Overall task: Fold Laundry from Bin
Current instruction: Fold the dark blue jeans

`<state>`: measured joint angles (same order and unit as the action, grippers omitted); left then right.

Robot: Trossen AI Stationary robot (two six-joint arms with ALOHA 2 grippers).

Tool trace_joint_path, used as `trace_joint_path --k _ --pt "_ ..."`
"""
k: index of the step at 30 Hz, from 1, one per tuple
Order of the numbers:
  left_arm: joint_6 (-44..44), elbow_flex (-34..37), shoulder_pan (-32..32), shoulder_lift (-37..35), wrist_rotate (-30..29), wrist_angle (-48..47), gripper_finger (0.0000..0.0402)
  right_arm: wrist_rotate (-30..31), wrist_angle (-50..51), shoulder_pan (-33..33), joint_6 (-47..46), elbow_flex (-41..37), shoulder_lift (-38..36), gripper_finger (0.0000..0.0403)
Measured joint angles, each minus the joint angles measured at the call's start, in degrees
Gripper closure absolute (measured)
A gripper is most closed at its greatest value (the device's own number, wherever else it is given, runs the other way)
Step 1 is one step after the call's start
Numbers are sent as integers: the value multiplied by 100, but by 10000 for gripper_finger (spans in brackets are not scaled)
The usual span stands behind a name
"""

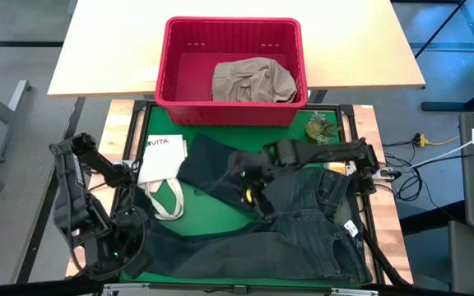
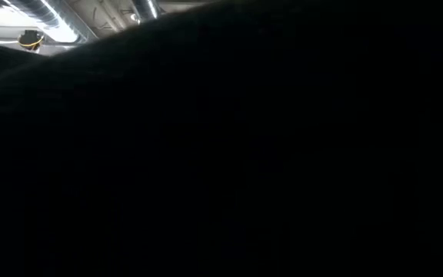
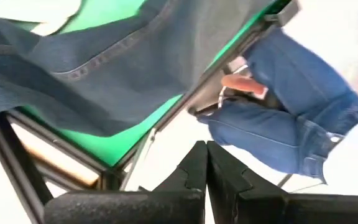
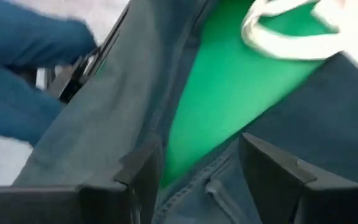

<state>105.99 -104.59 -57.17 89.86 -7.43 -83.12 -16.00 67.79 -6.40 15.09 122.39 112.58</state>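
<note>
We hold our right gripper (image 1: 249,194) spread wide over the jeans (image 1: 303,222), ready to grab them. Our left gripper (image 3: 205,163) is pressed together, holding nothing.

Both arms are dark, almost black, built from chunky jointed segments. The left arm (image 1: 76,193) shows thin black cables along its links and a small green light near its wrist. The right arm (image 1: 319,153) has a yellow mark near its gripper. The left gripper (image 3: 205,163) has 2 matte black fingers with stepped, notched inner edges. The right gripper (image 4: 199,171) has 2 flat, angular black fingers.
</note>
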Motion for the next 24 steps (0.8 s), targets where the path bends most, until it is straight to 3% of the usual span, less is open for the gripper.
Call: trace_joint_path --k 9,16,24 --pt "-435 606 92 7 -1484 78 401 -3 -515 842 -308 -1409 1 192" --pt "-1244 1469 649 12 -1403 903 367 30 -490 1461 -367 -1452 1 192" --pt "-2627 2409 1371 13 -411 2212 281 880 -372 1905 -786 -1452 1 192"
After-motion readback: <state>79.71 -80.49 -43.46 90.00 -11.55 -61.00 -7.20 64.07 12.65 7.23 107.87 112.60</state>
